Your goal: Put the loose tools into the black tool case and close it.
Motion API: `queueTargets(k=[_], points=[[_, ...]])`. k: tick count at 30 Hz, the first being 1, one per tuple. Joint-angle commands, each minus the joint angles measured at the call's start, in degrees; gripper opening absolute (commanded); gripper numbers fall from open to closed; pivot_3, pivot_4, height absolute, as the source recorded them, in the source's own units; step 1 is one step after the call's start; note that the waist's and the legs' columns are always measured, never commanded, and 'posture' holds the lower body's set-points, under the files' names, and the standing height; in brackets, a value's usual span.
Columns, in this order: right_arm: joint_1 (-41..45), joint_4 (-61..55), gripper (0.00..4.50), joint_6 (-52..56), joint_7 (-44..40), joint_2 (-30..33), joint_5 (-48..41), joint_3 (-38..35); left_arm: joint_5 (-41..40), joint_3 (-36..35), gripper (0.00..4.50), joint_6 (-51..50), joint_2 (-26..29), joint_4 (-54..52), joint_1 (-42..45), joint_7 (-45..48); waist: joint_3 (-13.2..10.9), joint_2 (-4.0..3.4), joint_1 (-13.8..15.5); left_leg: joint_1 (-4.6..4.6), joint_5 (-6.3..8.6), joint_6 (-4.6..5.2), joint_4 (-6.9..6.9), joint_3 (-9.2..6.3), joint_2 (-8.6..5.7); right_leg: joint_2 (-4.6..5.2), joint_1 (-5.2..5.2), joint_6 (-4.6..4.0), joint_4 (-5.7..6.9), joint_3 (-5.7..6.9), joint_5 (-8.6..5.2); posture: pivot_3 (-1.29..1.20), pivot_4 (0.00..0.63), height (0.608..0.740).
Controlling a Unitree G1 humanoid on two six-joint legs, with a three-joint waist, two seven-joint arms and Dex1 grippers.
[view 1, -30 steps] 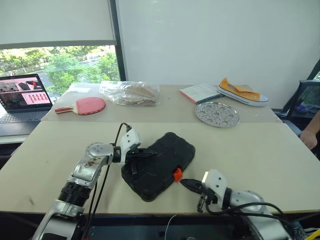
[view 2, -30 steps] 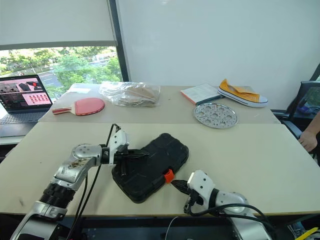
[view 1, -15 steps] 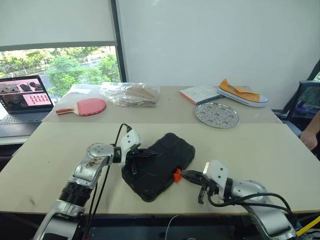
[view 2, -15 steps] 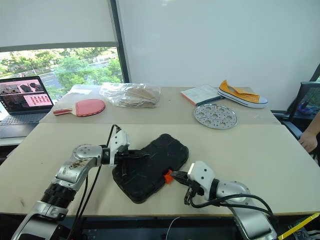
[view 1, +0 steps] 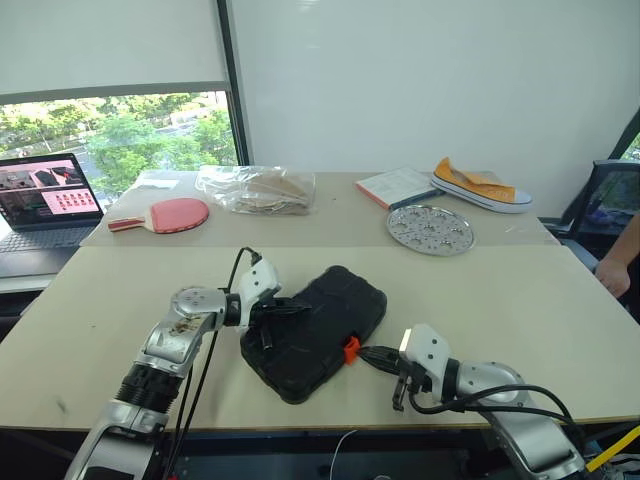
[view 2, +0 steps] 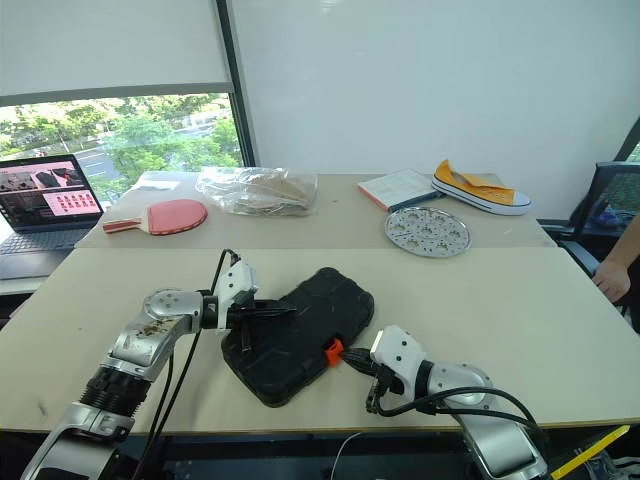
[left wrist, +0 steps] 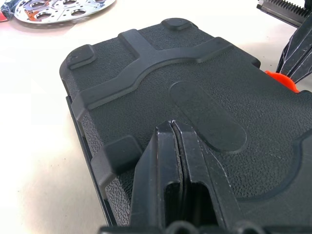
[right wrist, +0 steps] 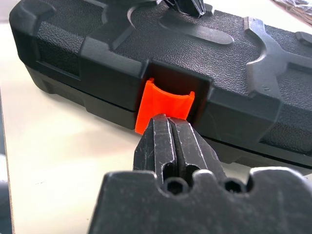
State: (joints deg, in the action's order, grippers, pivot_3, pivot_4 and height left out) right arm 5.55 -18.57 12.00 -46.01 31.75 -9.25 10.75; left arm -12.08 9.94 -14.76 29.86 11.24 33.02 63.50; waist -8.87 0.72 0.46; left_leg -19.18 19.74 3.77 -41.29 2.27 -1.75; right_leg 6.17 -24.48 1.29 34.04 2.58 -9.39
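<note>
Right wrist view: the right gripper point(right wrist: 170, 127), fingers pressed together, meets the orange latch point(right wrist: 164, 103) of the lidded black tool case point(right wrist: 204, 63); the left gripper point(left wrist: 174, 127), also clamped, steadies the lid. Latching is in hand, calling for a firm push.

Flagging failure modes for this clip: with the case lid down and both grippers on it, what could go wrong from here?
The shut right gripper meets the small orange latch with narrow tips, so it might slip off without snapping it home. The flat black plastic tool case lies near the beige table's front edge; a push could slide it, though the shut left gripper rests on its lid.
</note>
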Motion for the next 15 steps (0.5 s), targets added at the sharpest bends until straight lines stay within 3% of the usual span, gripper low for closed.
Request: queueTargets(k=[1,15], points=[[1.61,-0.04,0.00,0.33,-0.25,-1.05,0.49,2.13,2.20,2.51,0.05,-0.87,-0.27,2.98,-1.96,-0.06,0.01,-0.01,-0.08,0.00,0.00,-0.01,0.00,0.00,0.02,-0.02,0.00,0.02,0.00,0.00,-0.02,0.00,0.150,0.740],[4.25,2.29,0.00,-0.71,-0.10,-2.04,2.37,3.24,2.66,2.70,0.05,-1.51,-0.42,3.39,-1.64,0.18,0.01,-0.02,-0.13,-0.04,-0.04,-0.07,0.03,0.00,0.13,-0.04,-0.06,0.07,-0.01,0.01,-0.08,0.00,0.150,0.740]])
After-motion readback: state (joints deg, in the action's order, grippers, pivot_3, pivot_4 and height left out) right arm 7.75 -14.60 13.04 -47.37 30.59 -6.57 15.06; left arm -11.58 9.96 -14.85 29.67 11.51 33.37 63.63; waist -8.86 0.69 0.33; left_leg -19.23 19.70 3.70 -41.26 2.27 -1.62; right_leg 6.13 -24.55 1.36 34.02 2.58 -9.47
